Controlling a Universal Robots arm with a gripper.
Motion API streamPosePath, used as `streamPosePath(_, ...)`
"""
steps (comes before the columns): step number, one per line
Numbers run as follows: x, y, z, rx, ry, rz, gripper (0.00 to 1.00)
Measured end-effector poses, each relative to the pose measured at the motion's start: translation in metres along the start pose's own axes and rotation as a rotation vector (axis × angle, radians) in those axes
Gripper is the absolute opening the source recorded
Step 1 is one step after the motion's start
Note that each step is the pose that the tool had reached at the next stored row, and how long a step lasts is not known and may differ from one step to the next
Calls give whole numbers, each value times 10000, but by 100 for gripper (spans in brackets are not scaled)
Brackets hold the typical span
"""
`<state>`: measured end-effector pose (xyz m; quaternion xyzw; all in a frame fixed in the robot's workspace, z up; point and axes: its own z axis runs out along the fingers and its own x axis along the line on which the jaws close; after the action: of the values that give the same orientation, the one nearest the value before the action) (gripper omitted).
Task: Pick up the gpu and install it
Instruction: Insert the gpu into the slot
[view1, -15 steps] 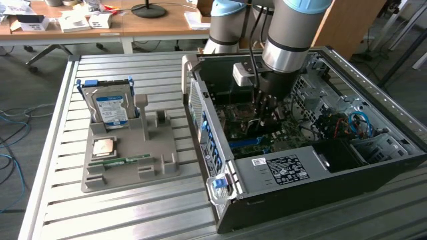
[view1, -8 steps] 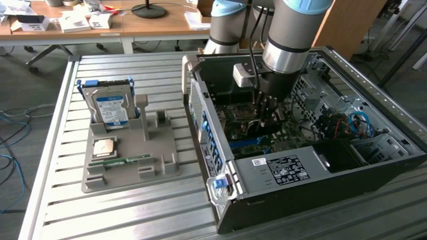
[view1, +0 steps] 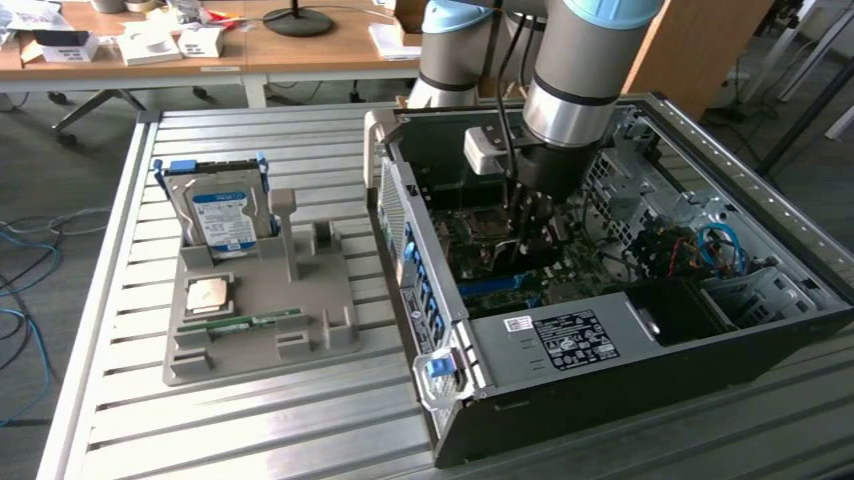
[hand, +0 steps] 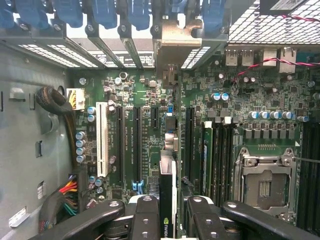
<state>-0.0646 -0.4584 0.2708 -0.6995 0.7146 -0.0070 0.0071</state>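
Over on the left edge of the exterior view, loose blue cables (view1: 27, 260) trail across the grey floor, and pale wooden desks (view1: 307, 50) scattered with small boxes run along the top. In front sits the silvery slatted metal table (view1: 240, 420). On its left half lies a grey moulded parts tray (view1: 320, 340): a silver hard drive with a blue-white label (view1: 220, 215) stands upright at the tray's back, a square metal-topped processor chip (view1: 210, 293) lies flat below it, and a narrow green memory stick (view1: 240, 322) is just in front.

Moving right, the black open-sided computer case (view1: 561, 400) lies on the table, its green motherboard (hand: 135, 90) exposed. The grey robot arm (view1: 581, 80) drops from the top of the frame straight into the case, and the black gripper (view1: 534, 225) is down low over the board.

In the wrist view, the fingers (hand: 146, 210) are partly parted and clamped on the thin dark gpu (hand: 167, 190), seen edge-on. The card stands upright along the expansion slots, between the long white slot (hand: 102, 132) and the square metal processor socket (hand: 263, 185); whether it is fully seated cannot be told
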Motion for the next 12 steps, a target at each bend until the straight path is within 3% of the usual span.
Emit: streamPosePath(12, 1, 41, -1, 2, 0, 0, 26)
